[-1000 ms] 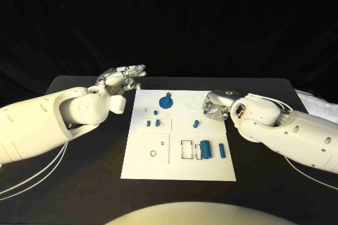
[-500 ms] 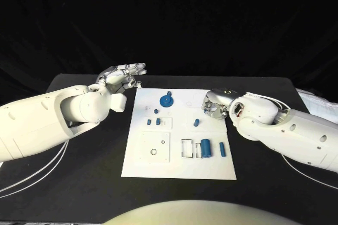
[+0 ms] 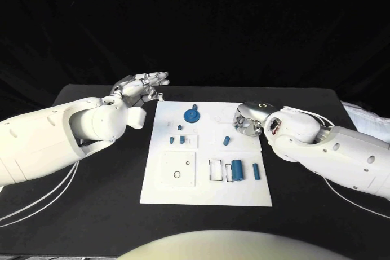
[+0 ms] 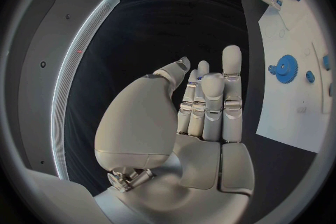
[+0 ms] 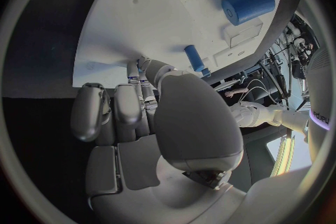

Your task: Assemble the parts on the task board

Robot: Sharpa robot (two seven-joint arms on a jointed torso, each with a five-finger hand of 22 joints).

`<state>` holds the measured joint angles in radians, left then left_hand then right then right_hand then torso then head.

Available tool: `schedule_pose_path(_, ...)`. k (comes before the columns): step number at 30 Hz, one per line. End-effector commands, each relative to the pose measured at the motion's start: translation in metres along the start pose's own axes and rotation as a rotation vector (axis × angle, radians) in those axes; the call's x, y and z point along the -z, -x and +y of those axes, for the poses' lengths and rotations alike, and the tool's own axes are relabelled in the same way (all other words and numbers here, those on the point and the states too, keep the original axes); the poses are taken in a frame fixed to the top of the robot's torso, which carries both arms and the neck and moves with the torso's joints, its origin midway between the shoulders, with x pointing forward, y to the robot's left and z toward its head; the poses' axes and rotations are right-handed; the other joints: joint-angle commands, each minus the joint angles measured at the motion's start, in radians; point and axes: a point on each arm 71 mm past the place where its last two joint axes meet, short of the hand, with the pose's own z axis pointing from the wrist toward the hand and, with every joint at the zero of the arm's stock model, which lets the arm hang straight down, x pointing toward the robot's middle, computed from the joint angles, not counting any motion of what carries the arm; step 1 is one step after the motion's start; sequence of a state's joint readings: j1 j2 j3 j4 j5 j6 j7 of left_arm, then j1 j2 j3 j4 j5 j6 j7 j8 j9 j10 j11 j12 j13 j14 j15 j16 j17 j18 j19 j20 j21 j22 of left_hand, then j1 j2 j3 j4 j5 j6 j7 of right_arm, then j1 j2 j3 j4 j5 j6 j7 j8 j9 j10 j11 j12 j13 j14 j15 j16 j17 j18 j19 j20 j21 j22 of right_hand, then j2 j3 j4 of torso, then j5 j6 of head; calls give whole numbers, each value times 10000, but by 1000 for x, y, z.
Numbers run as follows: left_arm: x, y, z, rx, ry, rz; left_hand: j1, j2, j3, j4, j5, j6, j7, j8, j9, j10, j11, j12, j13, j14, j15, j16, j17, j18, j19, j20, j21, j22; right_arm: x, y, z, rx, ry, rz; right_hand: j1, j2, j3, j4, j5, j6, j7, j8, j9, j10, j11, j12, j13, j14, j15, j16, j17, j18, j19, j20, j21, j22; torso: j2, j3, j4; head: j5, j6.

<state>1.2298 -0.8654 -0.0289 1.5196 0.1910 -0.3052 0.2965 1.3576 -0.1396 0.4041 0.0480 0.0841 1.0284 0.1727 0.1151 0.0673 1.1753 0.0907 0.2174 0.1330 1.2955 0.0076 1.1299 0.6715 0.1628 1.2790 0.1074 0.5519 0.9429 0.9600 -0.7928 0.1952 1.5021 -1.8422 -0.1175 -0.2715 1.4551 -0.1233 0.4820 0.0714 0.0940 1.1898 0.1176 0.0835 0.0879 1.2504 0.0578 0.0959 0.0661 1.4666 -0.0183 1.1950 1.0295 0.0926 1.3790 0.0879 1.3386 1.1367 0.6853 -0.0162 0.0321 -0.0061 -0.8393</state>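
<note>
The white task board (image 3: 207,184) lies in the middle of the black table. A blue gear (image 3: 191,115) sits near its far edge, also in the left wrist view as the gear (image 4: 285,69). Two small blue pegs (image 3: 177,140) and a third peg (image 3: 226,140) stand mid-board. A thick blue cylinder (image 3: 236,170) and a thin blue rod (image 3: 255,170) lie nearer me. My left hand (image 3: 140,88) hovers off the board's far left corner, fingers straight, holding nothing. My right hand (image 3: 246,120) hangs over the board's far right edge, fingers (image 5: 119,106) pointing down at the board (image 5: 161,17), nothing in them.
Black table surrounds the board on all sides. A square recess plate (image 3: 178,168) and a slot frame (image 3: 216,171) sit on the board's near half. The right wrist view shows the cylinder (image 5: 248,5) and a peg (image 5: 195,57) beyond the fingertips.
</note>
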Motion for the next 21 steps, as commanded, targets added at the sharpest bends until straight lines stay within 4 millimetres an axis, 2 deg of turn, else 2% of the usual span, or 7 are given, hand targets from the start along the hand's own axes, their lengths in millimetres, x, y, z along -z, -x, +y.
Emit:
schedule_pose_path(1,0,-2,-1,-55,-105,183,50,18,-49,-7,31,-64,-11,-25,-4,-77,-1,73,16,-59,-9,-43,-15,137,-73,-25,-57,-18,3,0,4,-75,67,-552,-70,152,34,-66,-258,62,-4,55,43,142,-46,-8,17,301,-58,-3,-61,-70,89,-28,40,31,-1,10,5,-1,3)
schedule_pose_path(6,0,-1,-1,-67,-80,160,43,10,-77,-8,28,-80,-4,-22,-3,-101,7,96,24,-71,-4,-45,-34,141,-81,-20,-89,-40,6,12,6,-352,113,-1352,-83,159,46,-81,-303,69,-3,50,47,157,-46,-23,15,302,-62,10,-52,-81,113,-32,70,83,-4,-2,-30,-20,25)
schedule_pose_path(7,0,-1,-1,-67,-78,162,43,10,-77,-8,28,-80,-4,-22,-3,-101,7,96,24,-71,-4,-45,-34,141,-81,-20,-89,-40,7,14,5,-394,113,-1454,-82,160,49,-84,-305,70,-3,50,48,160,-47,-25,15,303,-62,13,-49,-82,116,-32,73,89,-13,0,-16,-36,22)
schedule_pose_path(14,1,-2,-1,-60,-46,189,35,9,-118,-6,29,-108,5,-15,-1,-148,18,137,38,-83,6,-33,-37,145,-90,-12,-128,-68,13,31,7,-901,188,-1956,-159,164,53,-61,-354,71,6,35,54,167,-36,-62,9,302,-64,25,-52,-88,133,-37,94,121,0,3,-32,-5,44)
schedule_pose_path(21,1,-2,-1,-52,-20,222,38,12,-131,-7,31,-121,8,-14,-1,-170,21,152,43,-88,9,-30,-43,144,-90,-9,-132,-73,19,40,25,-1356,688,-1961,-161,166,63,-70,-352,66,9,27,54,165,-38,-76,6,303,-67,37,-39,-87,134,-39,96,124,-1,-6,-10,48,59)
